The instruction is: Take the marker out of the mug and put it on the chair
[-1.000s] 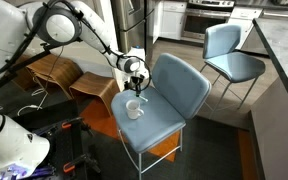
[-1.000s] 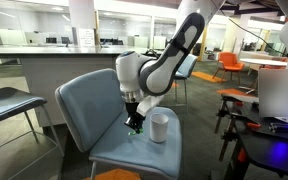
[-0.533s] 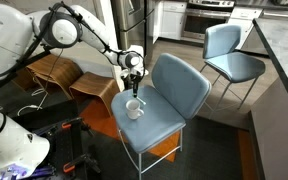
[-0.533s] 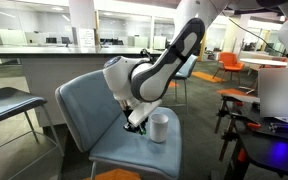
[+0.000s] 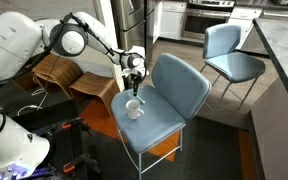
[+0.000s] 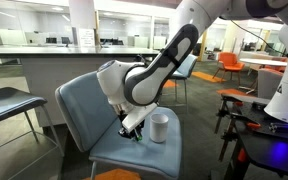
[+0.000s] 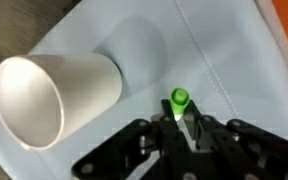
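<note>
Presently the end effector (image 7: 180, 122) is closed narrowly on the marker (image 7: 179, 99), holding it over the chair (image 7: 229, 50) surface just beside the mug (image 7: 54, 95). The mug stands on the seat, away from the backrest. Behind the chair, a second blue chair (image 5: 227, 50) stands well apart on open floor; a brown chair (image 5: 59, 72) stands alongside.

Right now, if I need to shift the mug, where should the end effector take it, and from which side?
Pinch the mug wall at its rim, coming straight down from above: it stands upright on the chair seat, mouth open upward. The end effector holds the marker, so set that down first.
</note>
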### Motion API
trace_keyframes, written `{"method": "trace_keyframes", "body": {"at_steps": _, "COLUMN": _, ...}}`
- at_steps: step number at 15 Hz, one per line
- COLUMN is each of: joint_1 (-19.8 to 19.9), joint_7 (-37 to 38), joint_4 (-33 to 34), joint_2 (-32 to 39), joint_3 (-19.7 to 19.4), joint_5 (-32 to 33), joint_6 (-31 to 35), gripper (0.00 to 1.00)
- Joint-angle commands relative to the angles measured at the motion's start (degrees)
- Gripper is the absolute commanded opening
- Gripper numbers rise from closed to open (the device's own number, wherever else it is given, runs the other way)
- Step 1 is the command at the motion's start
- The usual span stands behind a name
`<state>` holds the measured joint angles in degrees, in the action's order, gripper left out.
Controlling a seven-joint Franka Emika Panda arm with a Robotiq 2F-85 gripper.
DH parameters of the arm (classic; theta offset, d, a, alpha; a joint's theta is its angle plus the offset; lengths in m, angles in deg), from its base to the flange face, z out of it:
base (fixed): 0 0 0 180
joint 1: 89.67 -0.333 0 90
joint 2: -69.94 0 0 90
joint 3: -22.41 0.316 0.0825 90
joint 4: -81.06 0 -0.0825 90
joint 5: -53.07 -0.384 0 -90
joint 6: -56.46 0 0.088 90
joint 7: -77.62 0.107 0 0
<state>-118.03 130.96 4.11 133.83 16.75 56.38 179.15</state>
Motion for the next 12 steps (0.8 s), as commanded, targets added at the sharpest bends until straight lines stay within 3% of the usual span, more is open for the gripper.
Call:
{"method": "trace_keyframes", "body": {"at_steps": 1, "joint_1": 1.5, "joint_7": -1.2, "joint_4": 4.6, "joint_2": 2.4, "joint_3": 1.8, "joint_5": 0.1, "joint_6": -2.7, "gripper": 0.44}}
{"method": "trace_keyframes", "body": {"at_steps": 3, "joint_1": 1.6, "joint_7": -1.8, "joint_4": 5.4, "joint_2": 2.7, "joint_3": 2.2, "joint_5": 0.2, "joint_6": -1.8, "gripper": 0.50}}
{"method": "trace_keyframes", "body": {"at_steps": 9, "joint_1": 3.8, "joint_7": -4.7, "joint_4": 5.8, "joint_2": 0.8, "joint_3": 3.7, "joint_5": -1.2, "joint_6": -2.3, "gripper": 0.95}}
{"method": "trace_keyframes", "body": {"at_steps": 12, "joint_1": 5.9, "joint_7": -6.2, "joint_4": 4.5, "joint_2": -1.3, "joint_3": 4.1, "joint_5": -2.5, "joint_6": -1.7, "gripper": 1.00}}
